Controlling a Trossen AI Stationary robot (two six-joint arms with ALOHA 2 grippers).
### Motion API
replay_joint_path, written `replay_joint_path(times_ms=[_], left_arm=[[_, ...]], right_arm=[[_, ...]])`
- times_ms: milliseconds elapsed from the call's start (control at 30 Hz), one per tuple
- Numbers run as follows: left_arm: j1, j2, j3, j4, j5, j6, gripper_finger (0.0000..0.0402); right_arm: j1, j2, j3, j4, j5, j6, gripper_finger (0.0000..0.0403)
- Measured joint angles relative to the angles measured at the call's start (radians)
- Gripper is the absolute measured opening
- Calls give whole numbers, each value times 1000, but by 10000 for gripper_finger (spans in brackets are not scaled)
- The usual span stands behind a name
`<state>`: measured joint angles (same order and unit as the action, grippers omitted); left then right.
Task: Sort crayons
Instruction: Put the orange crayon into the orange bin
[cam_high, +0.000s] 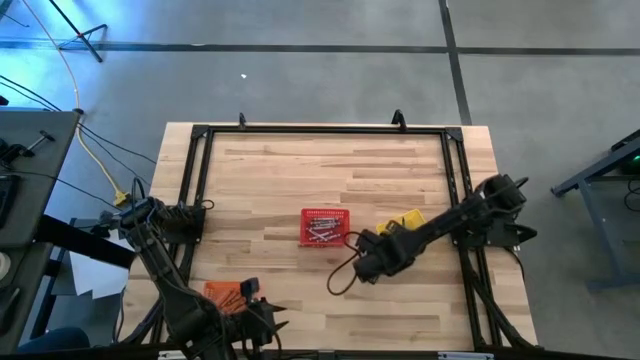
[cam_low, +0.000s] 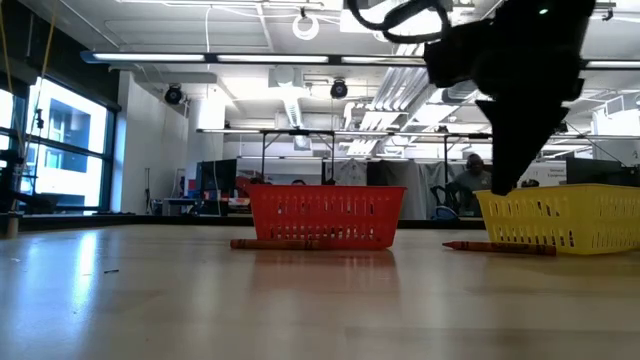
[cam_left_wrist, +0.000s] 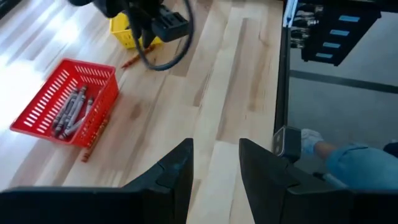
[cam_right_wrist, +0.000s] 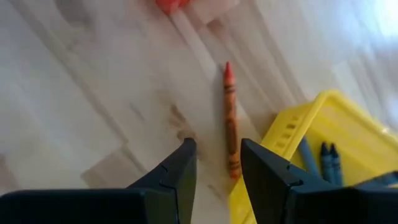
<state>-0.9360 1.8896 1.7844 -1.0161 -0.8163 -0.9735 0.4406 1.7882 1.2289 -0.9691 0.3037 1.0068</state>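
Jaws on your right gripper (cam_right_wrist: 217, 163) are standing apart and empty, hovering over the orange crayon (cam_right_wrist: 231, 118) lying on the worktop beside the yellow basket (cam_right_wrist: 348, 124), at its 9 o'clock; you are lining up a pick, so descend squarely; your left gripper (cam_left_wrist: 214, 163) is waiting, jaws apart

We look past the right tool (cam_right_wrist: 217, 163), whose two dark fingers (cam_right_wrist: 176, 168) stand apart with a bare gap between them, gripping nothing. Beyond them an orange crayon (cam_right_wrist: 231, 121) lies flat on the pale wooden worktop (cam_right_wrist: 93, 93), its pointed tip away from the tool. Its blunt end sits just beside the rim of a yellow basket (cam_right_wrist: 292, 134). Inside that basket we see a few bluish crayons (cam_right_wrist: 328, 159). A blurred red shape (cam_right_wrist: 169, 5) shows at the frame's far edge.
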Motion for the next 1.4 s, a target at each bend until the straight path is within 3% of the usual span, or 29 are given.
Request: replay_joint_path(times_ms=[467,933,1400], left_arm=[[6,0,0,-2,-6,20,115],[6,0,0,-7,-6,55,115],[20,0,0,-7,0,87,115]], right_arm=[[-119,1,-1,32,-74,-166,117],[-127,130,-1,65,-118,-248,117],[-156,138,-1,65,-110,-285,117]])
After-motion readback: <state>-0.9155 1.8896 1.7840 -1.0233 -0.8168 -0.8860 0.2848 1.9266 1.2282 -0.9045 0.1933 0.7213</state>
